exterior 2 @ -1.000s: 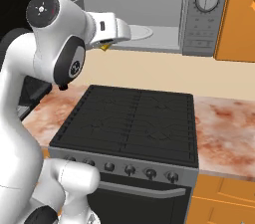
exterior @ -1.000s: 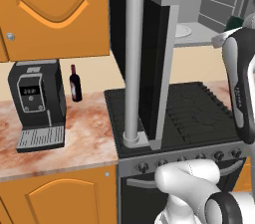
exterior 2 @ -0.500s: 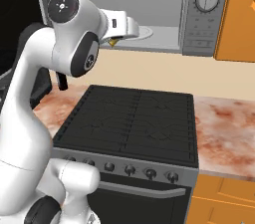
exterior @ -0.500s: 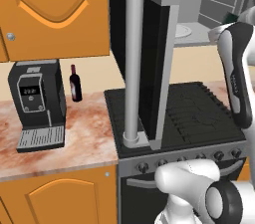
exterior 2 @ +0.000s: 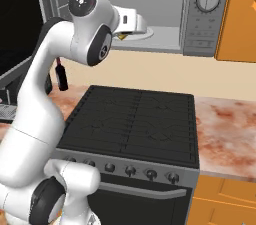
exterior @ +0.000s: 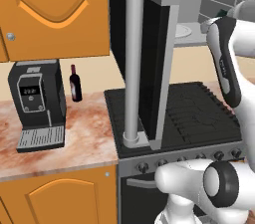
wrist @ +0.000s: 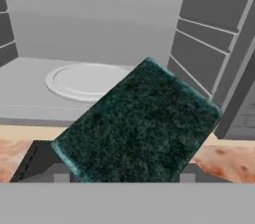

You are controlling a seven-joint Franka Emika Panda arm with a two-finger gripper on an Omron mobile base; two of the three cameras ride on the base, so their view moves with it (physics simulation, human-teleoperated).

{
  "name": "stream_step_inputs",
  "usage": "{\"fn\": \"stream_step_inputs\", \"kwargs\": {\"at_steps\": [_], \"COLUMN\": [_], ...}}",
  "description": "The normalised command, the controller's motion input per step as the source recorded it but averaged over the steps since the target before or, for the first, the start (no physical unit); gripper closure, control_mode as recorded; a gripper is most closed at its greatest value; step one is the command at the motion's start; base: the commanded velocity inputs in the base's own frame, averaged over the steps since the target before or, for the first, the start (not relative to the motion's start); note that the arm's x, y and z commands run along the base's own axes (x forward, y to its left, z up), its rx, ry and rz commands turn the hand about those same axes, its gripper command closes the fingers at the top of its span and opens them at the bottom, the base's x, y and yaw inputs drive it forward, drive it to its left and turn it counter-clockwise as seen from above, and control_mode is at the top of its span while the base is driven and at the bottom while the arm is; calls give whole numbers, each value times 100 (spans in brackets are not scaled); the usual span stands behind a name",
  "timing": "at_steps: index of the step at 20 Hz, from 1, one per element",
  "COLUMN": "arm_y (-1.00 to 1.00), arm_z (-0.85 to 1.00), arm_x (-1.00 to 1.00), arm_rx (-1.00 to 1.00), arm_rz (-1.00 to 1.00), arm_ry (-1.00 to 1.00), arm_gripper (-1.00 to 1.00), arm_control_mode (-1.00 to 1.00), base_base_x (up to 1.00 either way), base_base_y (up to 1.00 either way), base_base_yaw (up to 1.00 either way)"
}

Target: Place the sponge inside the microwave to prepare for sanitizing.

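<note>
Microwave (exterior 2: pixel 200 14) stands open, door swung out toward 9 o'clock, white turntable (wrist: pixel 87 81) bare inside at 11 o'clock in the hand view. Sponge (wrist: pixel 139 128), green face to the camera, is pinched in the end effector (wrist: pixel 119 175) at the cavity mouth, tilted, not yet over the turntable. Risk: released here, it probably catches the front lip and drops to the stove (exterior 2: pixel 135 124); its raised corner could also clip the right wall.
</note>
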Motion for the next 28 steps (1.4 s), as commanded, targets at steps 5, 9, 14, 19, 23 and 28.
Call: {"fn": "stream_step_inputs", "kwargs": {"at_steps": [5, 9, 14, 19, 23, 28], "arm_y": [0, 0, 0, 0, 3, 3], "arm_z": [0, 0, -4, -5, -4, -21], "arm_x": [62, 57, 47, 40, 39, 31], "arm_rx": [7, 5, 3, 0, 2, 3], "arm_rz": [0, 0, 0, 0, 0, 0], "arm_ry": [0, 0, 0, 0, 0, 0], "arm_gripper": [100, 100, 100, 100, 100, 100], "arm_control_mode": [-100, -100, -100, -100, -100, -100], "base_base_x": [0, 0, 0, 0, 0, 0], "base_base_y": [0, 0, 0, 0, 0, 0], "base_base_yaw": [0, 0, 0, 0, 0, 0]}}
